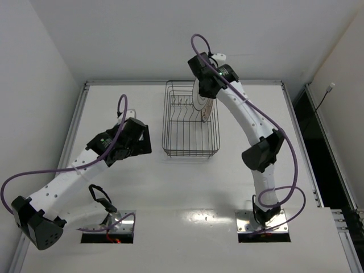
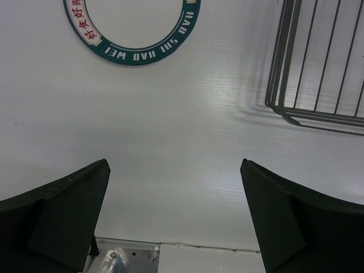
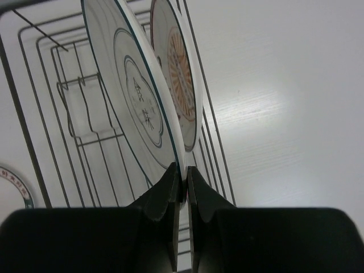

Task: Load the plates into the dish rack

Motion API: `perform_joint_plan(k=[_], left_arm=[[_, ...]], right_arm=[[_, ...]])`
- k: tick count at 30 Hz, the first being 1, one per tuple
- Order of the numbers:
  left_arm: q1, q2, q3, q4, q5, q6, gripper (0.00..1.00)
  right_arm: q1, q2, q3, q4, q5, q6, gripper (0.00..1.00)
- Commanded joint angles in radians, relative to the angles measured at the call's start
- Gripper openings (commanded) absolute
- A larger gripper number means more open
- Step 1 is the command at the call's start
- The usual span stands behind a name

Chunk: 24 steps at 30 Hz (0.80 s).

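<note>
Grey-ringed plate held upright in the dish rack [image 1: 190,152] beside the orange one.
The right pincer [image 3: 181,176] is clamped on the upper rim of the grey-ringed plate [image 3: 136,108], which stands tilted on edge in the right part of the rack. The orange-ringed plate [image 3: 182,79] stands just to its right, against the rack's right wall. The left pincer [image 2: 174,165] is spread wide and holds nothing, above the white desk [image 1: 170,187] left of the rack, near a teal-ringed lettered disc [image 2: 131,54].

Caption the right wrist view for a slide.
Right gripper pinches the grey-ringed plate by its rim, upright beside the orange-ringed plate, over the dish rack.
</note>
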Motion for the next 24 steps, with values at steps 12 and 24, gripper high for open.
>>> perform_joint_plan(k=[12,24], left_arm=[[-0.044,-0.032,0.04,-0.061,-0.064,0.066,1.0],[-0.078,-0.05,0.031,-0.061,-0.085,0.085,1.0]], right_arm=[[0.035,0.143,0.064,0.178,0.316,-0.087,0.0],[0.065,0.243,0.02,0.123,0.327,-0.064,0.0]])
